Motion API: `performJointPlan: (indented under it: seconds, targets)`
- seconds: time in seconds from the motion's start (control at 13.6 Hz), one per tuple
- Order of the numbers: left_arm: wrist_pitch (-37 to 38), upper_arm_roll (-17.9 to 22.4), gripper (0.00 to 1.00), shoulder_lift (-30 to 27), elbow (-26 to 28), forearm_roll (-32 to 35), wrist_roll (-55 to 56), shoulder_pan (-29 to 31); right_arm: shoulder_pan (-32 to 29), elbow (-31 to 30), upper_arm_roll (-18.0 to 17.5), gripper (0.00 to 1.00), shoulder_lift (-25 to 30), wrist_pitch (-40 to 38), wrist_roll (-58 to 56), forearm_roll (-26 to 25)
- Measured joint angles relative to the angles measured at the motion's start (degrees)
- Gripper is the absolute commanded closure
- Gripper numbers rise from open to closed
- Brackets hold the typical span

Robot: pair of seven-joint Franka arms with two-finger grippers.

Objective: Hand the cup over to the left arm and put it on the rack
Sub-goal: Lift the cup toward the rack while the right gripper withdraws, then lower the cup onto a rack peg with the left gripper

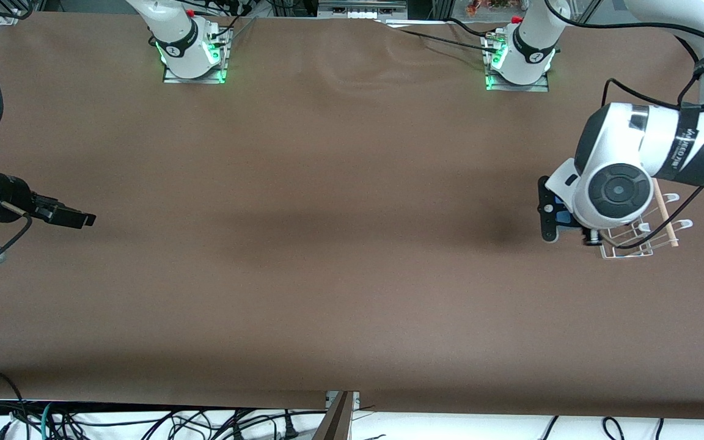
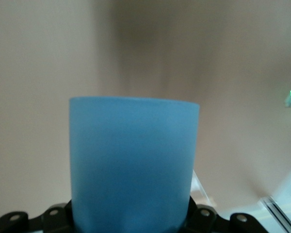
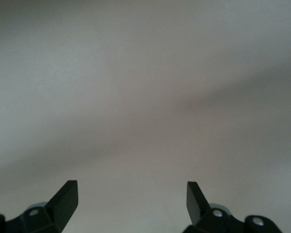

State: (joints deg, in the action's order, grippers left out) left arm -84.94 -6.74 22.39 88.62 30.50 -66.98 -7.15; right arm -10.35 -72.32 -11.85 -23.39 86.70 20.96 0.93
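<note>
The light-blue cup (image 2: 134,165) is clamped in the left gripper (image 1: 563,219), carried over the table just beside the wire rack (image 1: 645,232) near the left arm's end of the table, evidently so it can be set on a hook by the wooden dowel (image 1: 663,214). The right gripper (image 3: 132,199) is parked over the right arm's edge, fingers spread and empty, waiting. Lettering on the left arm's black band cannot be read

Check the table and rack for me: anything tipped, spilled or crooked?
Nothing stands out. The left gripper holds the cup beside the rack, which stands upright. The right gripper waits open at its own end.
</note>
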Motion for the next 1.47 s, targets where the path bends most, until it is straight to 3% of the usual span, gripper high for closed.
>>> performJointPlan:
  seconds: [0.22, 0.51, 0.73, 0.95, 1.17, 1.47]
  targets:
    - [9.3, -0.2, 1.0, 0.59, 1.13, 11.52, 9.58, -2.68, 0.44, -3.18, -2.13, 0.01, 1.74, 2.05, -0.04, -3.9]
    - [15.11, 0.04, 1.0, 3.61, 5.4, 23.12, 17.67, -2.76, 1.07, -22.75, -2.45, 0.01, 14.63, 14.56, -1.57, -4.65]
    - [16.18, 0.21, 1.0, 4.84, 11.88, 26.43, 25.94, -2.22, 1.06, -32.74, -2.42, 0.01, 23.38, 16.8, -6.78, -4.65]
    - [13.33, 0.29, 1.0, 2.84, 20.88, 30.87, 31.64, -0.7, 2.52, -34.24, -0.34, 0.01, 25.72, 16.8, -10.62, -4.65]
    - [8.82, 0.35, 1.0, -1.23, 29.16, 34.24, 34.4, 0.75, 9.52, -33.44, 8.0, 0.01, 25.79, 15.97, -11.32, -4.65]
    - [5.52, 0.37, 1.0, -3.29, 37.14, 34.91, 42.48, 2.08, 10.68, -31.44, 9.94, 0.01, 25.61, 12.85, -13.8, -4.65]
